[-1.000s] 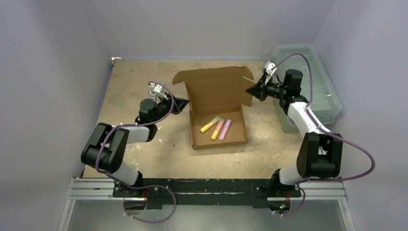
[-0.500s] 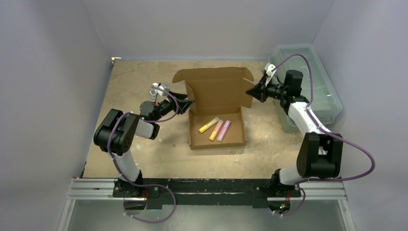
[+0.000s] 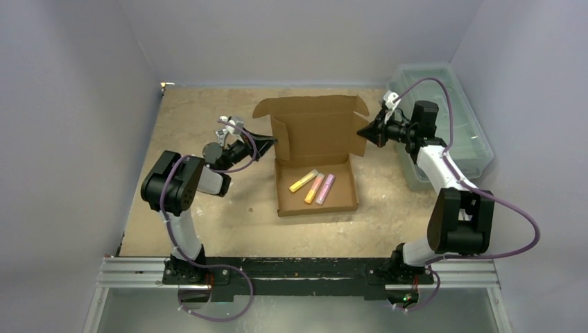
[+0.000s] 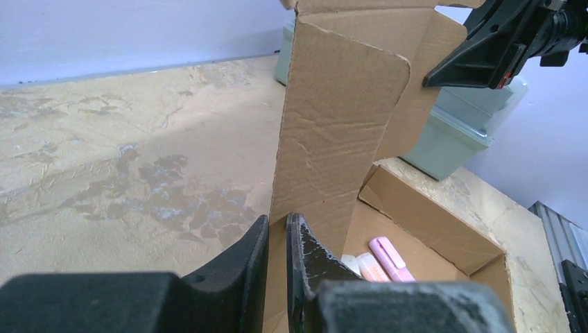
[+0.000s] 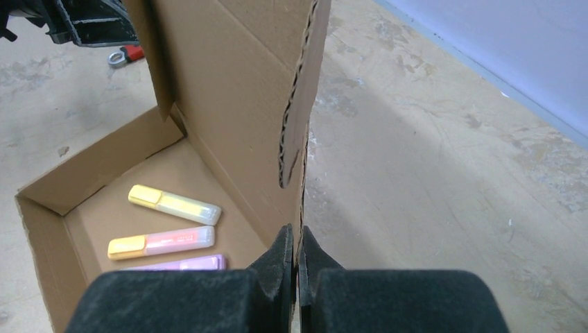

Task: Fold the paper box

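Tan table, one paper box, three highlighters inside, both jaws pinching its flaps

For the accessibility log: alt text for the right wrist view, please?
The right gripper is shut on the edge of an upright flap of the box. Beside it, three highlighters lie in the open tray: yellow, pink and purple.

Two white-and-black arms wearing purple cabling.
The left arm and right arm are showing white link shells between bulky black joint housings, with a purple cable looping along each. The left gripper and right gripper are presenting matte black wedge-shaped fingers with scuffed, speckled faces, and white brackets are sitting at the wrists.
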`<state>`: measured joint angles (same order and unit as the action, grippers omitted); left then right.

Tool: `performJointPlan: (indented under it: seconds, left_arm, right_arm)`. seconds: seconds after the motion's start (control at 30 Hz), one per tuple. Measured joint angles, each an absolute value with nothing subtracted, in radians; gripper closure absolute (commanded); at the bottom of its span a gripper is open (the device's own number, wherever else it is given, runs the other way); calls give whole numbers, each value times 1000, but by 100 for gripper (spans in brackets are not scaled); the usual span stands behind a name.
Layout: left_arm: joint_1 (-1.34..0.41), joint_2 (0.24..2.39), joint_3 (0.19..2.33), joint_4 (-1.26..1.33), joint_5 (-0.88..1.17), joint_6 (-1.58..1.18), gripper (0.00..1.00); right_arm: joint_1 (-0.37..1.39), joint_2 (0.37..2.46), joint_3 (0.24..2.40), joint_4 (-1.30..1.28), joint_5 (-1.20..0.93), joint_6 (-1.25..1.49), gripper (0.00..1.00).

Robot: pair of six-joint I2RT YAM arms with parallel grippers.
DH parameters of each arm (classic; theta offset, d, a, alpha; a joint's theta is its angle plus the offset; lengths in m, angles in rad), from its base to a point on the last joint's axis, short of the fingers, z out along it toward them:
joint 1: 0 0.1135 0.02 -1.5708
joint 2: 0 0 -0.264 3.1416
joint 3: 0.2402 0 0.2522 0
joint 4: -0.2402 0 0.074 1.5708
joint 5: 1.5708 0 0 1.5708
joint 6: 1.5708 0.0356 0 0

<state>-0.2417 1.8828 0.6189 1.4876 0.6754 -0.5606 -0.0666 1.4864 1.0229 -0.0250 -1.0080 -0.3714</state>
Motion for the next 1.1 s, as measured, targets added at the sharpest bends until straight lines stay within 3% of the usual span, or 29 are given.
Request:
performJointPlan:
  seconds: [0.23, 0.4, 0.6, 0.7, 0.83, 0.97, 1.1]
  left_arm:
    - [-242, 1880, 616, 1486, 675, -558, 95]
    - [-246, 1789, 533, 1478, 657, -557, 74]
    - [-251, 1519, 412, 1390, 559, -583, 60]
    - [-251, 1297, 385, 1218, 498, -582, 46]
    - [-251, 973, 411, 873, 413, -526, 18]
    - [-252, 822, 618, 485, 334, -402, 15]
    - [-252, 963, 1018, 155, 352, -248, 18]
  right_arm:
    - [-67, 1501, 1033, -31, -1006, -379, 100]
    - [-62, 1501, 1034, -41, -999, -378, 100]
    - [-50, 1501, 1043, -57, -951, -375, 100]
    - [-46, 1501, 1045, -60, -941, -376, 100]
    - [-46, 1501, 1049, -70, -935, -382, 100]
    - [-46, 1501, 1052, -81, -936, -393, 100]
    - [-46, 1501, 1057, -98, -937, -411, 100]
